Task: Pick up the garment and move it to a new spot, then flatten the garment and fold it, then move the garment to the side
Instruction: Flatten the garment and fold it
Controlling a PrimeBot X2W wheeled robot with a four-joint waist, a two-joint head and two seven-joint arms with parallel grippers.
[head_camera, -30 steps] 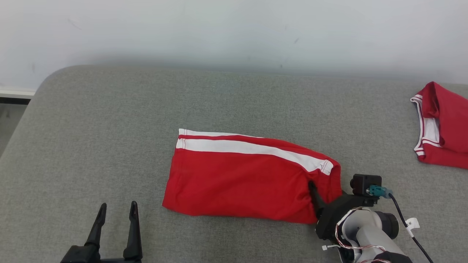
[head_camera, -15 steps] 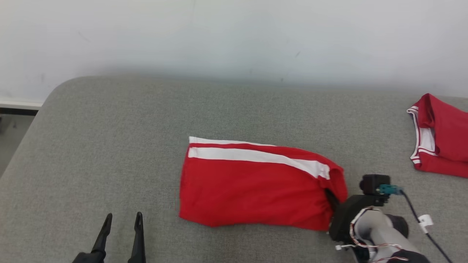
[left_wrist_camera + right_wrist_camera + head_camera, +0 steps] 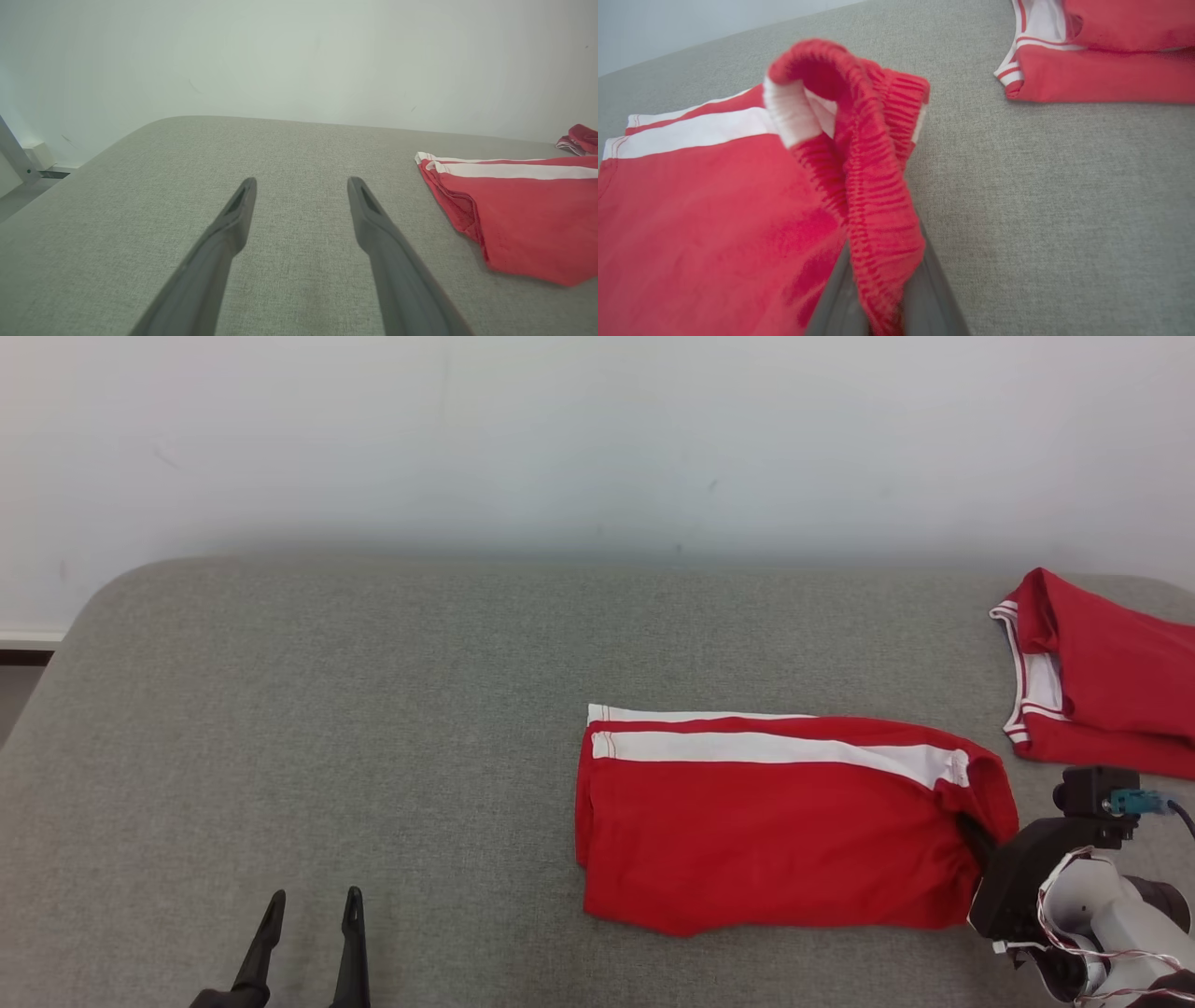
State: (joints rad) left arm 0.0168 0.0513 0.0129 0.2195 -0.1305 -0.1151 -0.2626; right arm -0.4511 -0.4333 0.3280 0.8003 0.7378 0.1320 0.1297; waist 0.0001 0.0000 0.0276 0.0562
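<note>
The folded red garment (image 3: 775,831) is lying on the grey padded surface (image 3: 327,728), right of centre in the head view, its white stripe (image 3: 766,747) running along the far edge. The right gripper (image 3: 974,833) is reaching into the garment's right end; from the head only a dark finger is showing, disappearing under a fold of cloth. The right wrist view is supplying the rest: the two fingers are pressing together on the ribbed waistband (image 3: 873,186), which is bunching and arching up above them; the fingertips themselves are buried in the cloth.

The left gripper (image 3: 301,184) is pointing out over bare surface, well apart from the garment, its fingers spreading wide with nothing between them; whether they are touching the surface is hard to tell. Its wrist view is showing the garment's left end as stacked layers, where the head view is giving one flat red edge; the head view is cutting the gripper's base off at the bottom.

A second red garment (image 3: 1102,681) with white trim is lying near the far right, apart from the folded one; the frame edge is cutting it off in both the head and right wrist views.
</note>
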